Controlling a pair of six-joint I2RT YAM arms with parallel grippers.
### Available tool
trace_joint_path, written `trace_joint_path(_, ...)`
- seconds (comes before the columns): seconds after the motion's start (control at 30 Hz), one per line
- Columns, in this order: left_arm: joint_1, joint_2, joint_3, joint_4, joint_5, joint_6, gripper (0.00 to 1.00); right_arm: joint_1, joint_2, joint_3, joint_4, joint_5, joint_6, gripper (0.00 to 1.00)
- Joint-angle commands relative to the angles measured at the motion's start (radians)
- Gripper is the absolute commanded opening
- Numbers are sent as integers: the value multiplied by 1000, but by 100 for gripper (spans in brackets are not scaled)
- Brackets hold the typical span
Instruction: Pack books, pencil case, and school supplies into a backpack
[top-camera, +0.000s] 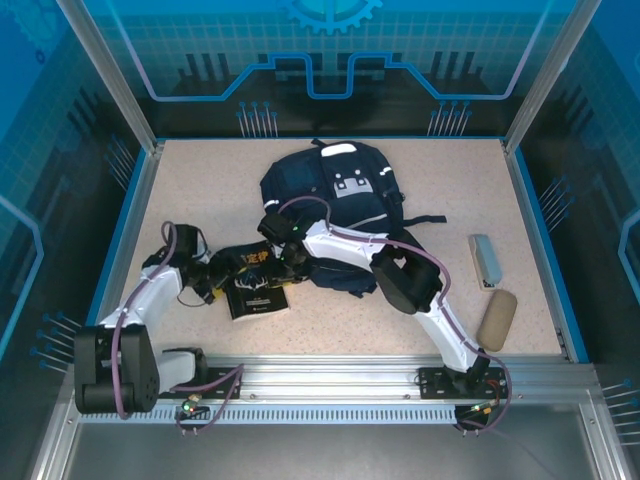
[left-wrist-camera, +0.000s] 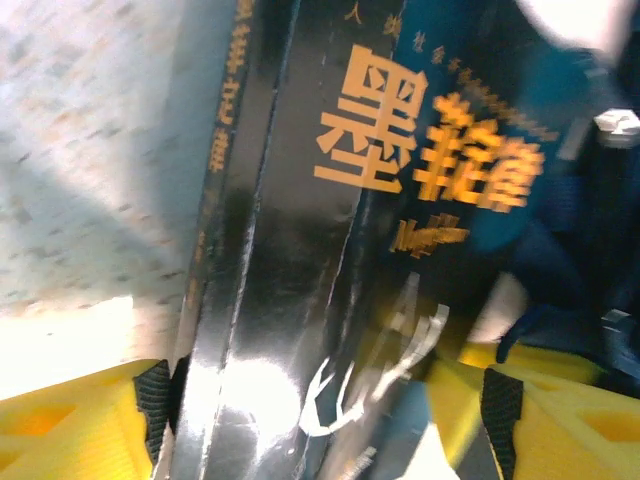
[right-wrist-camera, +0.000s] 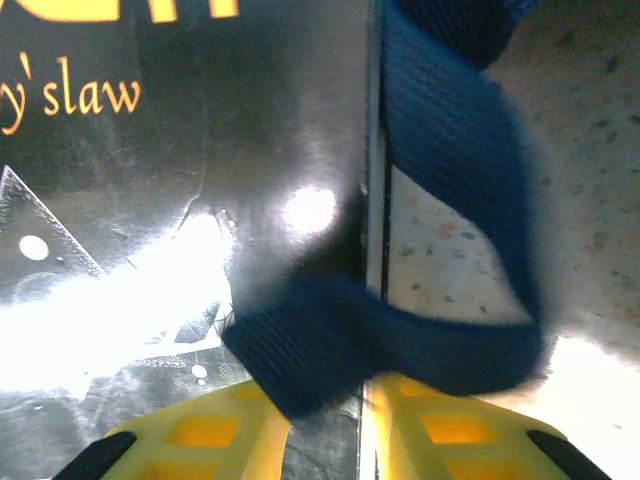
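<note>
The navy backpack (top-camera: 335, 200) lies mid-table with one blue strap (right-wrist-camera: 450, 200) looped across the right wrist view. Dark-covered books (top-camera: 256, 288) with yellow titles lie at its left front corner. My left gripper (top-camera: 222, 283) reaches them from the left. In the left wrist view the books (left-wrist-camera: 300, 250) lie between its wide-apart fingers (left-wrist-camera: 100, 430), so the left gripper (left-wrist-camera: 325, 420) is open. My right gripper (top-camera: 283, 262) comes from the backpack side. Its fingers (right-wrist-camera: 200, 440) stand close together over a book's edge (right-wrist-camera: 365, 300), their tips hidden by the strap. A tan pencil case (top-camera: 496, 318) lies far right.
A grey oblong item (top-camera: 485, 260) lies right of the backpack, just behind the tan case. The right arm's elbow (top-camera: 405, 280) hangs over the backpack's near edge. Blue walls fence the table (top-camera: 200, 180) on three sides, with a metal rail (top-camera: 330, 375) along the front.
</note>
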Motion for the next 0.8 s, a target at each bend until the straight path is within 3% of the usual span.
trace_joint_path(0.0,-10,-55,75,32,247,38,80,3,31,-38,-15,-13,9,30)
trace_joint_path(0.27,-11,-29,33,150,358,-42,76,-15,-3,-55,-12,-10,15,30)
trace_joint_path(0.77,-11,36,40,216,406,-120,66,-25,-29,-80,-5,-9,26,27)
